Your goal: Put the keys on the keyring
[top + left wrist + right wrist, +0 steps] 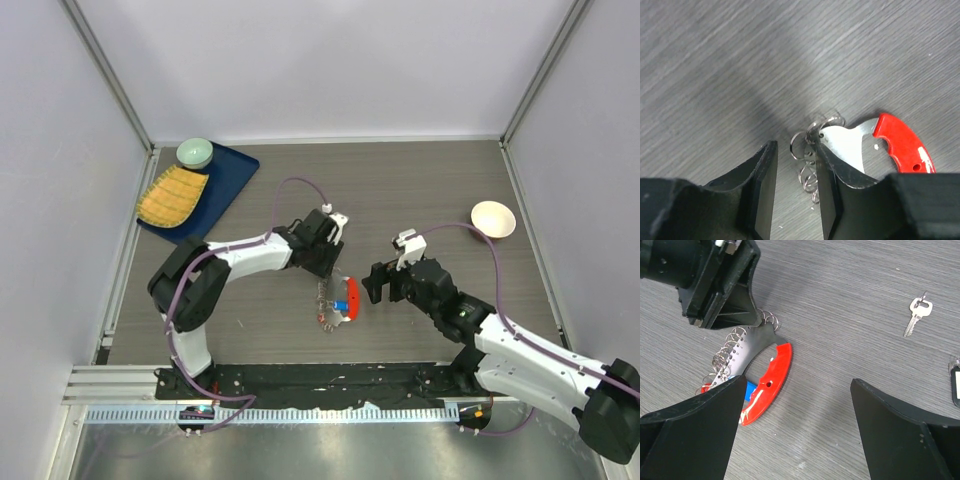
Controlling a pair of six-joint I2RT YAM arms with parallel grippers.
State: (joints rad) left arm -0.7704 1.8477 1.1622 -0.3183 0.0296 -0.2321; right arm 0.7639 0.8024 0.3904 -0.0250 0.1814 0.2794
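Left gripper [794,155] over keyring [900,142]; silver key [916,315] and black fob [955,382] well apart.

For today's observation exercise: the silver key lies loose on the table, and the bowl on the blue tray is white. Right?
No: the top view shows the bowl on the blue tray is pale green. The silver key does lie loose.
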